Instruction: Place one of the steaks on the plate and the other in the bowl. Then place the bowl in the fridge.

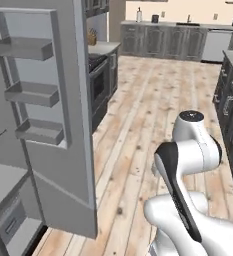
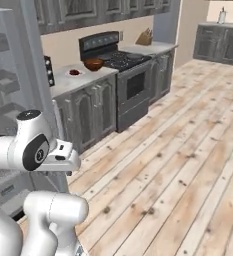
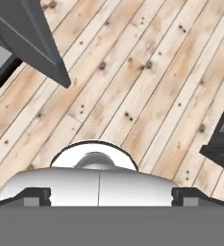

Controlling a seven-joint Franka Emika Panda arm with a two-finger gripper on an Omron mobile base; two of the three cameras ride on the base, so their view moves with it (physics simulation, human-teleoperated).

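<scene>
The grey fridge (image 1: 63, 100) stands open at the left, its door racks (image 1: 35, 92) facing me; it also fills the left edge of the right base view (image 2: 8, 75). On the counter past it sits the small white plate (image 2: 69, 74) with a dark red steak (image 2: 75, 72) on it. The reddish-brown bowl (image 2: 94, 64) stands just right of the plate, by the stove; I cannot tell what is inside it. My gripper (image 3: 111, 196) is open, fingertips (image 3: 34, 195) wide apart, pointing down at the wooden floor, far from the counter. The fridge door's lower corner (image 3: 31, 38) shows in the hand view.
A black stove (image 2: 120, 60) and a knife block (image 2: 144, 36) follow the counter (image 2: 63, 82). Dark cabinets (image 1: 230, 105) line the right side and more stand at the far wall (image 1: 163, 40). Open wooden floor (image 1: 138, 125) lies between them.
</scene>
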